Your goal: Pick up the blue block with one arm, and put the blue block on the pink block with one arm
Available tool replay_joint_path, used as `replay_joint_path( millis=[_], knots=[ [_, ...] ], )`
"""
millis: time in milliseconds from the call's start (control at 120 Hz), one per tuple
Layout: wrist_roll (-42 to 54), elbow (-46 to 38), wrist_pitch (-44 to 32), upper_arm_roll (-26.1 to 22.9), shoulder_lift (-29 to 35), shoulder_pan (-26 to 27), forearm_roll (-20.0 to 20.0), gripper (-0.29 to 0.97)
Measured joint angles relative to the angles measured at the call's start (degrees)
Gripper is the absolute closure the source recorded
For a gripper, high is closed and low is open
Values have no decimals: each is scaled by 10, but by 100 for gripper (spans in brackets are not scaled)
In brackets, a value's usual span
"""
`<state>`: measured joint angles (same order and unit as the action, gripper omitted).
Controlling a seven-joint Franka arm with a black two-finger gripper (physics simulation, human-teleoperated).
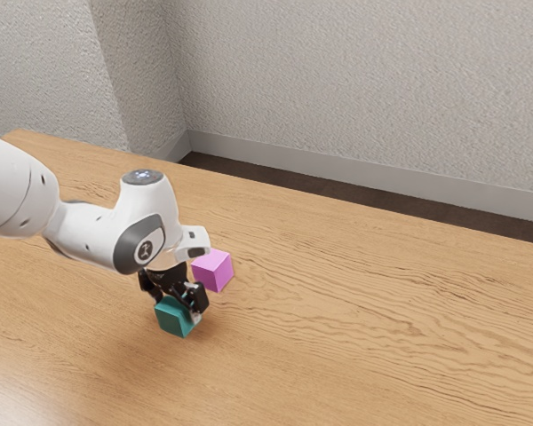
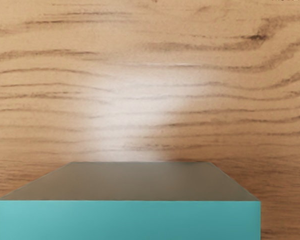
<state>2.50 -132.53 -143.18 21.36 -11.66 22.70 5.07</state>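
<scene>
Item, blue block: apparently on the bench near the pink block, directly under your gripper, grip closed or open you cannot tell; lift and stacking outstanding.

**A:** Exterior cam placement?

**B:** Off to the side of the arm, raised, angled down across the wooden table toward the textured walls and the room corner. Mid range. The arm enters from the exterior view's left, with a wide stretch of tabletop in frame.

**A:** Wrist cam?

**B:** On the hand at the gripper, facing down at the table, very near. The teal block sits large at its lower edge, wood grain beyond.

**A:** Overlap?

**B:** The teal block and the patch of table just past it.
</scene>
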Motion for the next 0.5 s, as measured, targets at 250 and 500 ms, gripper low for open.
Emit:
replay_joint_path(
  millis=[250, 500],
  knots=[
    [12, -1, 1, 1, 2, 0, 18, 16],
    [14, 6, 5, 3, 22, 0, 11, 31]
  ],
)
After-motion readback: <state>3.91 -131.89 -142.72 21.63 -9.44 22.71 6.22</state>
